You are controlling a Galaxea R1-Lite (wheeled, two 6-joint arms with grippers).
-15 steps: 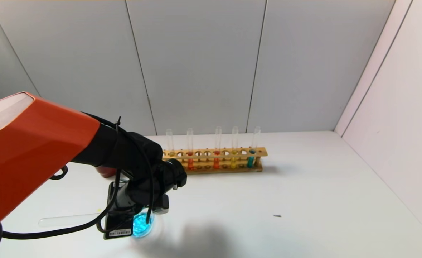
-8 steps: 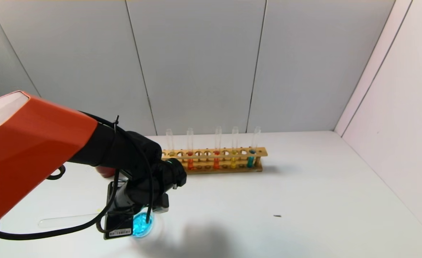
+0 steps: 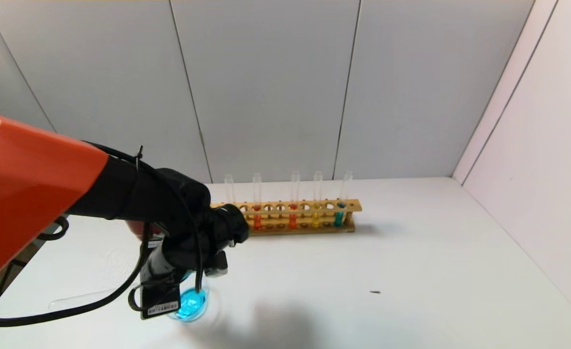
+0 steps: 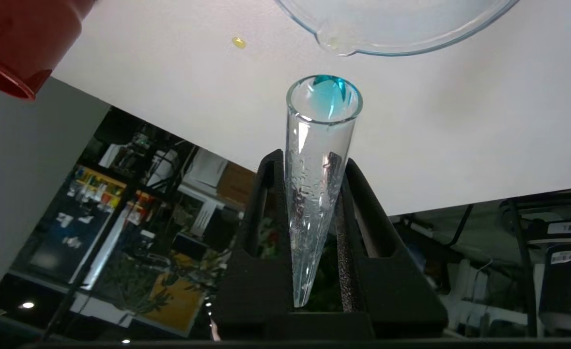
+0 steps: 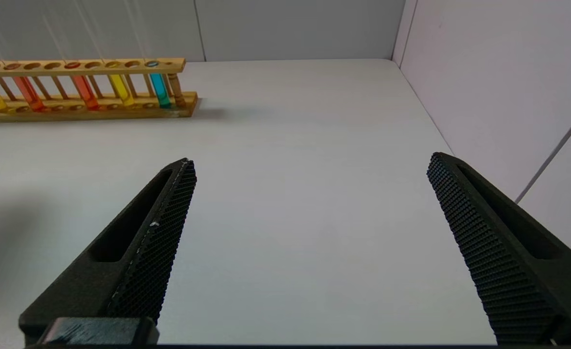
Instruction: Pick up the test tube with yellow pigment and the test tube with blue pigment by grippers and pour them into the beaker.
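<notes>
Test tube with blue pigment [image 4: 320, 160] clamped between left gripper [image 4: 309, 232] fingers, near beaker [image 4: 396, 29] by the bench's front-left corner; right gripper [image 5: 309, 252] fingers apart.

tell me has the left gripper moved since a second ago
Yes. In the head view the left gripper has turned slightly, judged against the fixed wooden rack, still holding the tube near the beaker.

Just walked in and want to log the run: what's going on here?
The left tool is shut on a test tube, tipped with its mouth near the beaker, which holds blue liquid. The tube is nearly drained, with only a blue trace at its mouth. The wooden rack holds yellow, orange-red and blue tubes. The right tool hangs open over bare table, away from the rack.
</notes>
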